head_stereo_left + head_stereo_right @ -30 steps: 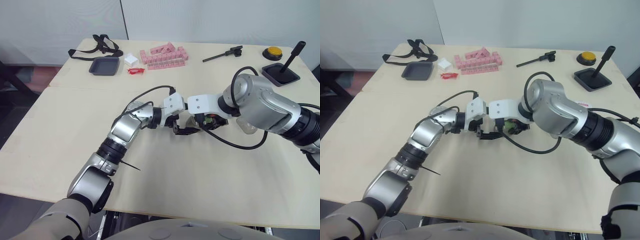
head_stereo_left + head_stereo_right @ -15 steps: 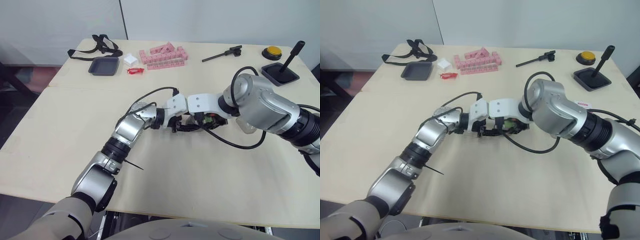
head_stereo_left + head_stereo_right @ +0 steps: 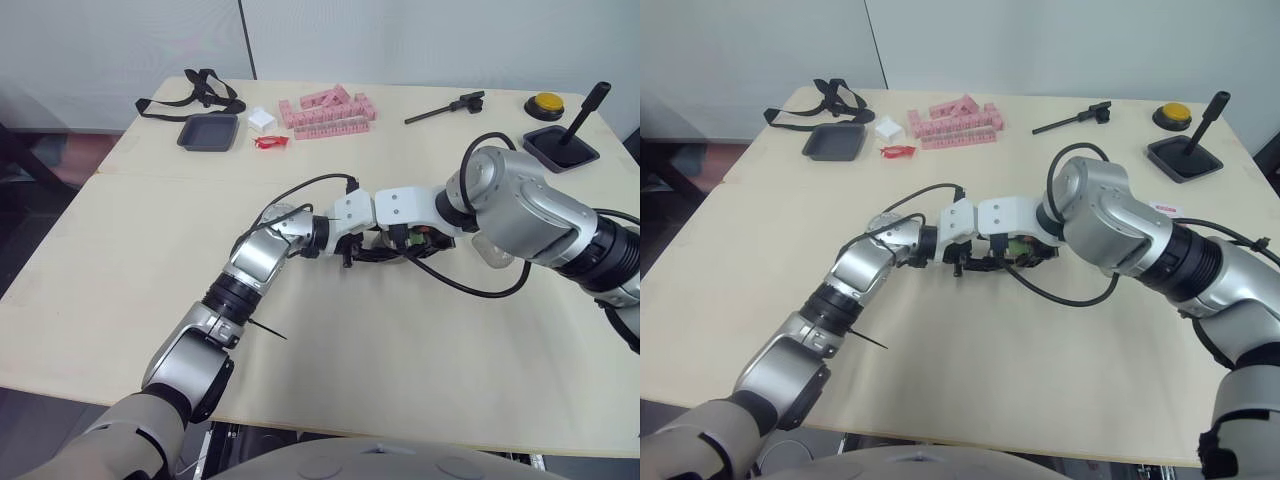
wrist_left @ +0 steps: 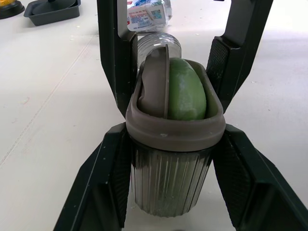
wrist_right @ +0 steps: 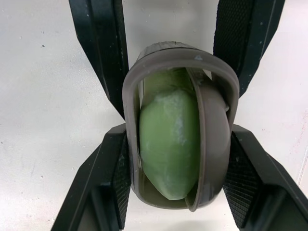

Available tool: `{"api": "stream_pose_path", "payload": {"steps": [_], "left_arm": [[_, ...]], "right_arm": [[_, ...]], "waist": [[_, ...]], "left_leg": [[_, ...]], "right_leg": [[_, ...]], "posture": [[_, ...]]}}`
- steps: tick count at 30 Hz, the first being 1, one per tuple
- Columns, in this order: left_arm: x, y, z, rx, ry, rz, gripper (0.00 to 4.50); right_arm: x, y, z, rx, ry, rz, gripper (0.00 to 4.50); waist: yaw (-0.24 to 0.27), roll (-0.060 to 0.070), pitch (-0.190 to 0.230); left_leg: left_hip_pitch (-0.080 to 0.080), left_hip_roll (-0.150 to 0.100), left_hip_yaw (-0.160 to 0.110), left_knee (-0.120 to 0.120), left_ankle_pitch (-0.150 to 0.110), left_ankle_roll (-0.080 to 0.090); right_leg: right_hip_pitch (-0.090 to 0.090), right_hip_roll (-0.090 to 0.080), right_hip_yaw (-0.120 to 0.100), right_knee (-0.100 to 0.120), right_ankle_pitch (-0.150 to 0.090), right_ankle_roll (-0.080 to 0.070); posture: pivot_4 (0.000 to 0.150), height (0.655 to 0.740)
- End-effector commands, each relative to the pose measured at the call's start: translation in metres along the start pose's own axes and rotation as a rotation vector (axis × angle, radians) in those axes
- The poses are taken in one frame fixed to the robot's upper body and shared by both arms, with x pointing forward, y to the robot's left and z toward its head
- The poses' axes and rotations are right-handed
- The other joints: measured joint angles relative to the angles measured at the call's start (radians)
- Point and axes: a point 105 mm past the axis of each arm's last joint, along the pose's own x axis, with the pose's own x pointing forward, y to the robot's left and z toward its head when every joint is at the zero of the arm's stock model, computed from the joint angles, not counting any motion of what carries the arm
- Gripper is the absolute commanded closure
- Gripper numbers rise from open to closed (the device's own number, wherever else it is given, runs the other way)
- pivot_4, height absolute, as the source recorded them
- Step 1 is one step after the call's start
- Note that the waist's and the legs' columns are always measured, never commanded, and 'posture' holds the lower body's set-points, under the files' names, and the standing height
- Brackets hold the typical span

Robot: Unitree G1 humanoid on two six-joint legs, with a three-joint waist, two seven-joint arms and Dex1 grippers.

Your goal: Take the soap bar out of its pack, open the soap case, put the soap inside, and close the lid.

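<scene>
Soap bar lies in the soap case at the middle of the bench, with the lid standing on edge beside it. The left end effector pinches the soap case from one side. The right end effector pinches it from the other.

We're over a pale beige wooden table beneath the left gripper. A seam crosses it beyond that gripper, with plain grey-white wall panels farther still and dark floor off to its left.
</scene>
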Motion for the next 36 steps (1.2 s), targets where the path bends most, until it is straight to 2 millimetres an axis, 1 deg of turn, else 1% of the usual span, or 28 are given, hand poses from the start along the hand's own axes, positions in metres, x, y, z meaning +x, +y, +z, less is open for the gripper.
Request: {"api": "stream_pose_path", "payload": {"steps": [1,4,6,10,11,15,21,24,27,30,32,36], "left_arm": [[-0.006,0.006,0.009,0.009,-0.04,0.017,2.54],[-0.011,0.006,0.007,0.008,-0.042,0.015,2.54],[-0.014,0.006,0.005,0.009,-0.043,0.011,2.54],[-0.023,0.005,0.003,0.004,-0.056,-0.006,2.54],[-0.026,0.005,0.002,0.005,-0.057,-0.007,2.54],[-0.035,0.005,0.001,0.0,-0.081,-0.016,2.54],[-0.057,-0.005,-0.004,0.012,-0.105,-0.062,2.54],[-0.063,-0.008,-0.003,0.013,-0.135,-0.07,2.54],[-0.068,-0.013,-0.001,0.049,-0.167,-0.08,2.54],[-0.071,-0.019,-0.003,0.034,-0.18,-0.082,2.54],[-0.073,-0.024,-0.006,0.036,-0.189,-0.077,2.54],[-0.075,-0.026,-0.009,0.045,-0.189,-0.056,2.54]], "right_arm": [[0.007,0.004,0.0,-0.01,-0.001,0.014,2.39],[0.007,0.004,0.001,0.005,-0.016,0.022,2.39],[0.007,0.004,0.001,0.009,-0.022,0.026,1.46],[0.005,0.003,-0.005,0.016,-0.026,0.017,0.11],[0.005,0.003,-0.006,0.017,-0.027,0.015,0.05],[0.004,0.004,-0.008,0.036,-0.067,0.018,0.05],[-0.002,0.026,0.006,0.152,-0.371,0.145,0.05],[-0.003,0.033,0.001,0.161,-0.44,0.161,0.05],[-0.002,0.036,-0.006,0.185,-0.544,0.136,0.05],[-0.001,0.035,-0.01,0.209,-0.645,0.091,0.05],[0.0,0.04,-0.011,0.2,-0.733,0.048,0.05],[0.001,0.046,-0.018,0.215,-0.799,0.001,0.05]], "waist": [[-0.001,0.0,0.0],[-0.003,0.0,0.0],[-0.004,0.0,0.0],[0.003,0.001,0.0],[0.003,0.001,0.0],[0.005,0.001,0.0],[0.012,0.001,0.0],[0.014,0.001,0.0],[0.015,0.001,0.0],[0.013,0.001,0.0],[0.012,0.0,0.0],[0.011,0.001,0.0]], "left_leg": [[0.0,0.0,0.0,0.0,0.0,0.0],[0.0,0.0,0.0,0.0,0.0,0.0],[0.0,0.0,0.0,0.0,0.0,0.0],[-0.002,0.001,0.0,-0.001,0.0,0.0],[-0.002,0.001,0.0,-0.001,0.0,0.0],[-0.003,0.001,0.0,-0.002,0.0,0.0],[-0.004,0.001,0.0,-0.001,0.0,0.0],[-0.007,0.001,0.001,-0.001,0.0,0.0],[-0.008,0.001,0.001,0.0,0.0,0.0],[-0.011,0.001,0.001,0.001,0.0,0.0],[-0.012,0.001,0.001,0.001,0.0,0.0],[-0.014,0.001,0.001,0.001,0.0,0.001]], "right_leg": [[0.0,0.0,0.0,0.0,0.0,0.0],[0.0,0.0,0.0,0.0,0.0,0.0],[0.0,0.0,0.0,0.0,0.0,0.0],[-0.002,0.001,0.0,0.0,0.0,0.0],[-0.003,0.001,0.0,0.0,0.0,0.0],[-0.003,0.001,0.0,0.0,0.0,0.0],[-0.004,0.0,-0.001,-0.001,0.0,0.0],[-0.006,0.0,-0.001,0.0,0.0,0.0],[-0.007,0.0,-0.001,0.0,0.0,0.0],[-0.01,0.0,-0.001,0.0,0.0,0.0],[-0.011,0.0,-0.001,0.001,0.0,0.0],[-0.013,0.0,-0.001,0.001,0.0,0.0]], "posture": [[0.15,0.7109],[0.15,0.7109],[0.15,0.7109],[0.15,0.7109],[0.15,0.7109],[0.15,0.7109],[0.15,0.7109],[0.15,0.7109],[0.15,0.7109],[0.15,0.7109],[0.15,0.7109],[0.15,0.7109]]}}
